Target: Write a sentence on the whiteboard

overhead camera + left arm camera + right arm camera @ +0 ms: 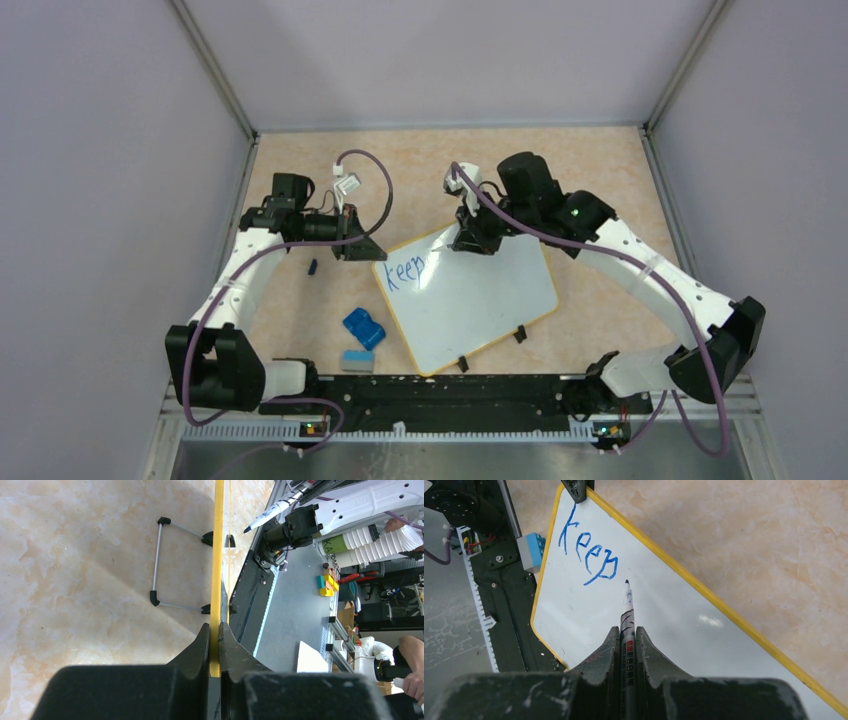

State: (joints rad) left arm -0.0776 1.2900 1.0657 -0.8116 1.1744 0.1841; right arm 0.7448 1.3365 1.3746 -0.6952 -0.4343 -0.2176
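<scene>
Right jaws fill the bottom of the right wrist view, pressed together on a marker (627, 611) whose barrel runs out toward 12 o'clock. Its tip sits just at 3 o'clock of the last letter of the sentence (589, 550); can't tell if it touches the surface. The sentence reads only "keep", in blue, near one corner of the whiteboard (664, 630).

Left jaws pinch the whiteboard (216, 570) by its yellow rim. It shows edge-on in the left wrist view, running to 12 o'clock from the pads. A wire stand (157, 560) sticks out at 9 o'clock of the rim.

Top view:
- The whiteboard (480, 300) is mid-worktop (600, 180), rotated slightly counter-clockwise.
- Two black clips (462, 363) sit on its 6 o'clock edge.
- "keep" is at its 10 o'clock corner.
- The left arm (240, 270) reaches that same corner.
- The right arm (640, 265) comes in over the 12 o'clock edge.
- A blue piece (364, 327) lies just beside the board at 8 o'clock.
- A grey-blue block (356, 360) sits at 6 o'clock of the blue piece.
- A small dark bit (313, 266) lies at 9 o'clock of the word; too small to identify.
</scene>
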